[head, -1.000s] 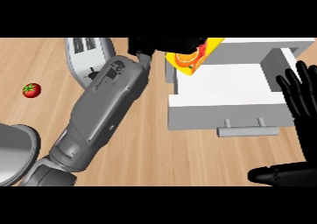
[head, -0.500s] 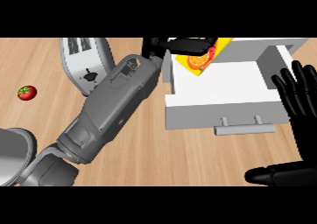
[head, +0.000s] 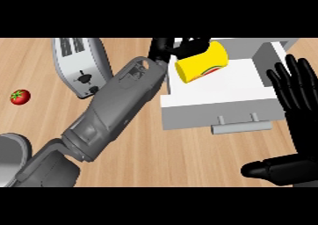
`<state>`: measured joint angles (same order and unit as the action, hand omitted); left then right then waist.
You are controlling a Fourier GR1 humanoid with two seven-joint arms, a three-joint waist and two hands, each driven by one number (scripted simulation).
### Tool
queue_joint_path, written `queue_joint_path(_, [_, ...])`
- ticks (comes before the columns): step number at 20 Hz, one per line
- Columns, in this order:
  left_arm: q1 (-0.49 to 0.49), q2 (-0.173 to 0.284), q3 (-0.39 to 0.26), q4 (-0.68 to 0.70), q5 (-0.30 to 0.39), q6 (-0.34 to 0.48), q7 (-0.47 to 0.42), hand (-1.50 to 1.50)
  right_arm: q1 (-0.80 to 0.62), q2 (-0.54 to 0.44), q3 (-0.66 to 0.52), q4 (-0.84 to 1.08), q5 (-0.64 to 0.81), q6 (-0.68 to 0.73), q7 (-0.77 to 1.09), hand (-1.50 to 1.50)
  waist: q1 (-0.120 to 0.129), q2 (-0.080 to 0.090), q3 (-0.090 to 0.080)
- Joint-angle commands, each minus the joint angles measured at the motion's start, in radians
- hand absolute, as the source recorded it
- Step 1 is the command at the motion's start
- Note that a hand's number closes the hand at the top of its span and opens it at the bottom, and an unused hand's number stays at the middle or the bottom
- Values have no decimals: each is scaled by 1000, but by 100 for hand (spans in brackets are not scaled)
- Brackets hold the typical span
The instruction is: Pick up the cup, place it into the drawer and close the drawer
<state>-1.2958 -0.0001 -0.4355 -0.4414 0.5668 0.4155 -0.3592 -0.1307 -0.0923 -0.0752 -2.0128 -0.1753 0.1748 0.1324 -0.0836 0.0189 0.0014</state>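
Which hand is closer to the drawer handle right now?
Right. The right hand rests open just beside the drawer handle, at its right. The left hand is up at the drawer's far end, having let go of the cup.

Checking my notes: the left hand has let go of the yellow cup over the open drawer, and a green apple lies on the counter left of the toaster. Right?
Not quite. The head view shows a red tomato, not a green apple, left of the toaster. The rest holds: the left hand has let go of the yellow cup over the open drawer.
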Motion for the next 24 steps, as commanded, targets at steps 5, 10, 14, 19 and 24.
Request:
queue_joint_path(5, [-33,0,-135,93,-8,34,25,-150,8,4,-1,-17,-11,8,-21,-150,-18,3,1])
queue_joint_path(10, [-27,0,-151,53,53,64,23,-150,5,-18,-17,1,-58,49,-23,-150,-26,6,1])
queue_joint_path(14, [-45,0,-116,23,123,38,-12,-150,-41,-13,-33,4,-87,30,4,-150,-22,8,0])
queue_joint_path(19, [-1,0,-116,-64,197,35,-96,-150,48,14,8,-59,-126,49,25,-150,-8,-3,0])
queue_joint_path(24, [5,0,-11,-69,216,-57,-138,-150,12,-21,-38,-40,-157,56,41,-150,61,-14,-1])
